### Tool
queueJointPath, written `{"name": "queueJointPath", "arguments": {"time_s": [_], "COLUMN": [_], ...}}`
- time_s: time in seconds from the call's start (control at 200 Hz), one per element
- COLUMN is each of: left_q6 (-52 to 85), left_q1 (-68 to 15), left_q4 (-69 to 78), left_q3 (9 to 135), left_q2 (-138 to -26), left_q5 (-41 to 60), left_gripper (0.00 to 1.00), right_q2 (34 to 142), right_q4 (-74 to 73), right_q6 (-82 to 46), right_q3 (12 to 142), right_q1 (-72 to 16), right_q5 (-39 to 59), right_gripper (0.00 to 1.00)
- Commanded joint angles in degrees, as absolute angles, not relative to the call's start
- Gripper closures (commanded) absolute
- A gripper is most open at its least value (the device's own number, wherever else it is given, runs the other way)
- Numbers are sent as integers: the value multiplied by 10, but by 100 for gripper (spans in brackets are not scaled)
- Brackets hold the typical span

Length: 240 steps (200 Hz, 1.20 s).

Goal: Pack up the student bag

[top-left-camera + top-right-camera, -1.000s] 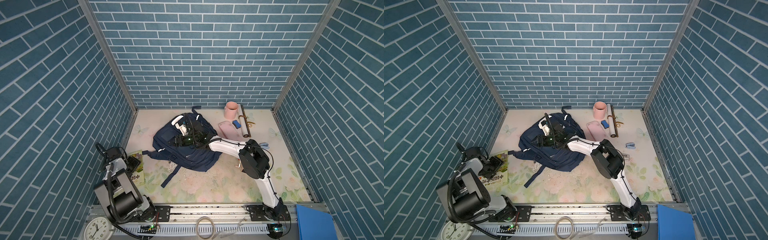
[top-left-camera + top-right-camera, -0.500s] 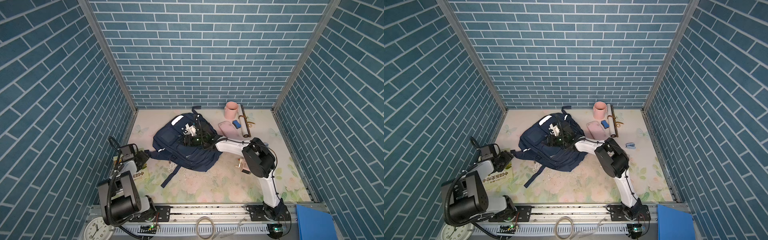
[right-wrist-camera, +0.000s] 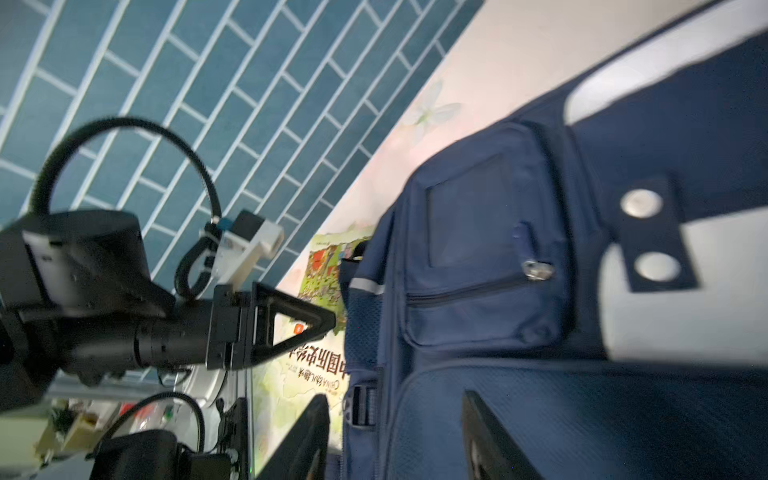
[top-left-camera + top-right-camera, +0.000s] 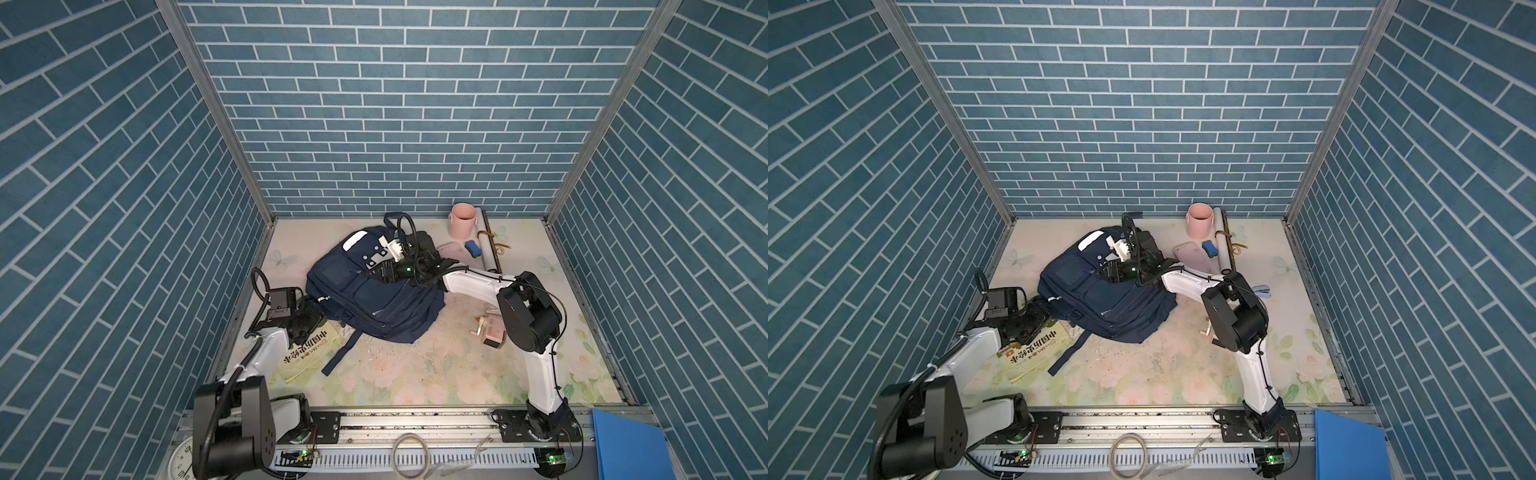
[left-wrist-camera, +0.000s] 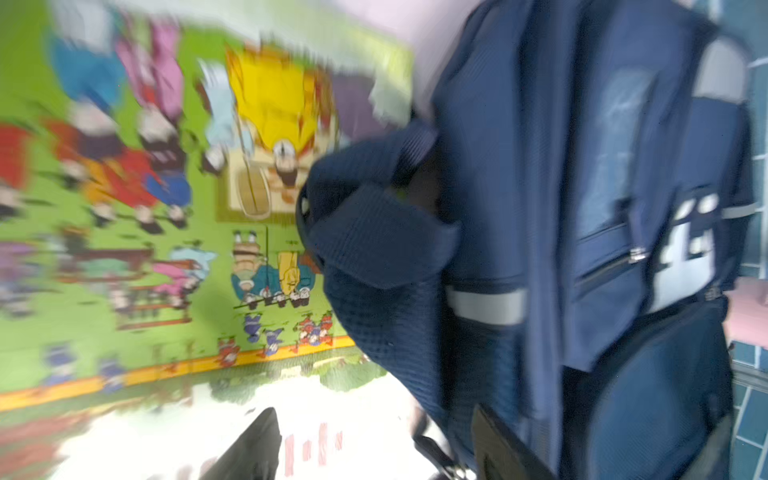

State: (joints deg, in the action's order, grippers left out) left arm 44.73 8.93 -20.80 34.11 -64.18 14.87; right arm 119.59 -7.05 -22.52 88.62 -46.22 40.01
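Lining up the book for the student bag
Near the table's left edge, my left gripper hangs wide open and empty over the book, probably to lift it. The bag lies mid-table, toward the far edge. My right gripper rests half-spread on its top, likely steadying it; I can't tell if it pinches fabric.
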Motion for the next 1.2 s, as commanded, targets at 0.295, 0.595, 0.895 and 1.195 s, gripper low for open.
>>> {"name": "queueJointPath", "arguments": {"time_s": [0.295,0.595,0.895,1.195], "left_q6": [406,458,501,499], "left_q1": [309,314,317,321], "left_q4": [-294,-286,-244,-244], "left_q3": [319,283,230,222], "left_q2": [-579,-570,-569,-583], "left_q5": [181,120,112,92], "left_gripper": [13,13,13,13], "right_q2": [1265,1330,1398,1445], "right_q4": [147,156,200,233], "right_q6": [-65,-126,-148,-173], "right_q3": [1017,1056,1149,1217], "right_q1": [-552,-587,-608,-620], "right_q5": [425,394,379,343], "right_gripper": [48,48,48,48]}}
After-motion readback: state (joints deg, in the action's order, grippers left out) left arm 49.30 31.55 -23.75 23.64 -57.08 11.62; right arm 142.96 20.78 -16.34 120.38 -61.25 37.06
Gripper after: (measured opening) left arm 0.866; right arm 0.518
